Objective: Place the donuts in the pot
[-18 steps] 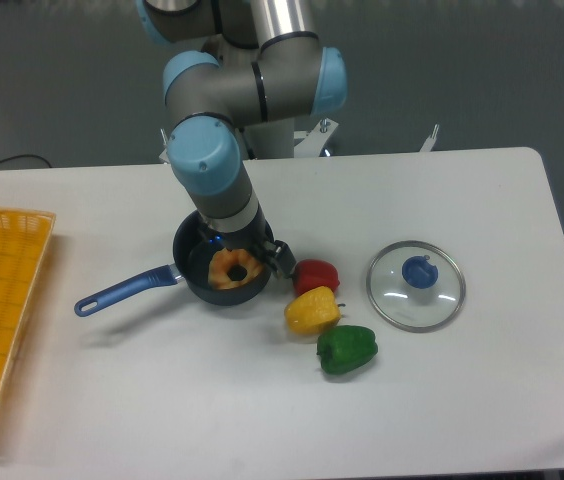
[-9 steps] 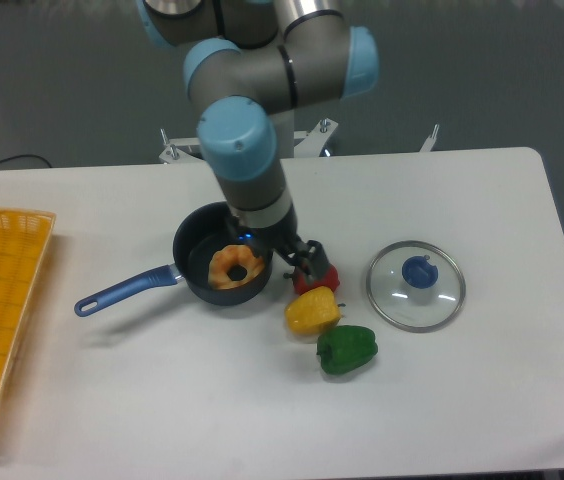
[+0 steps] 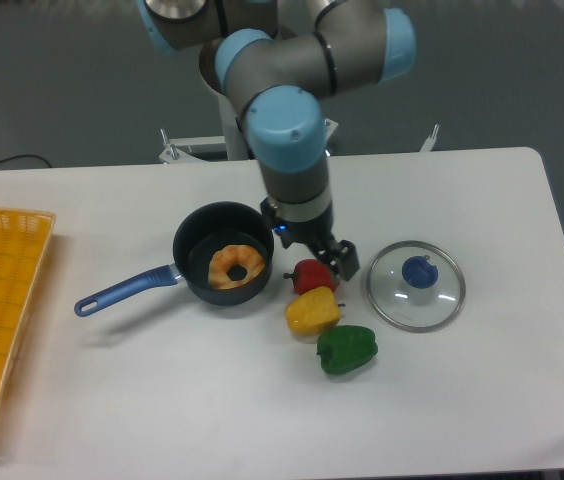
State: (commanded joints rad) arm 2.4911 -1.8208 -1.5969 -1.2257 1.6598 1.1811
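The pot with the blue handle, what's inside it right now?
The donut lies flat on the floor of the pot, centre hole up. Nothing else shows inside. The gripper is off to the right, above the red pepper, not over the pot.

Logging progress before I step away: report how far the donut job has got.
Done: the donut lies inside the pot. In hand: nothing; the gripper hangs beside the pot, above the red pepper, with no object visible in it. Left: nothing apparent.
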